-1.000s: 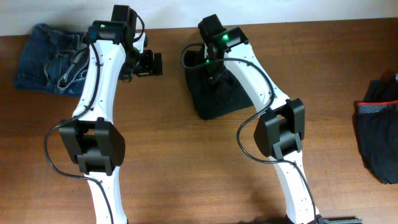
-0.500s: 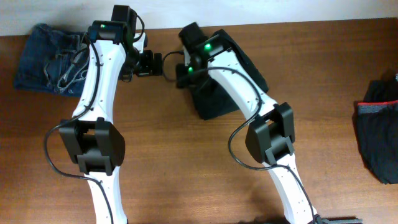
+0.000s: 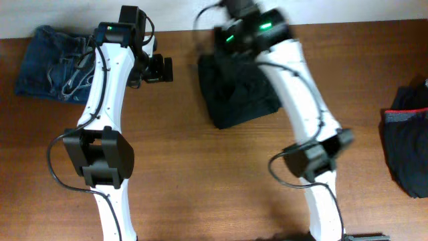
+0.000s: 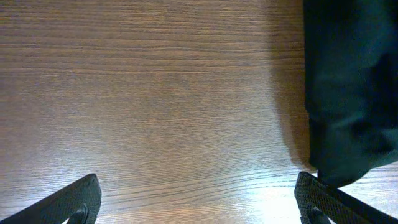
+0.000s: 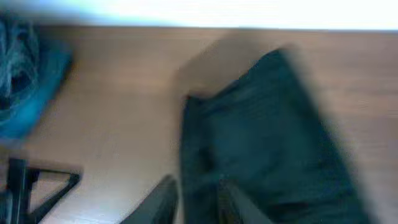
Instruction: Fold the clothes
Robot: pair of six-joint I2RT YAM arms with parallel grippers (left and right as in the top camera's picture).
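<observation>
The black trousers (image 3: 237,97) lie folded in a compact pile at the back middle of the table. My left gripper (image 3: 160,68) hovers just left of them, open and empty. In its wrist view (image 4: 198,186) only bare wood lies between the fingers, and the trousers' edge (image 4: 348,81) is at the right. My right arm reaches over the pile toward the back edge and hides its gripper from above. In the blurred right wrist view its fingers (image 5: 163,196) stand close together (image 5: 198,190) over the left edge of the trousers (image 5: 267,137). Whether they pinch fabric is unclear.
Blue jeans (image 3: 50,60) lie crumpled at the back left corner, also seen as a blue blur (image 5: 22,81). A dark garment with a reddish band (image 3: 408,140) lies at the right edge. The white wall runs along the table's back edge.
My right arm swung from the left side of the trousers up toward the back edge, and its fingers drew closer together. The left arm stayed still.
</observation>
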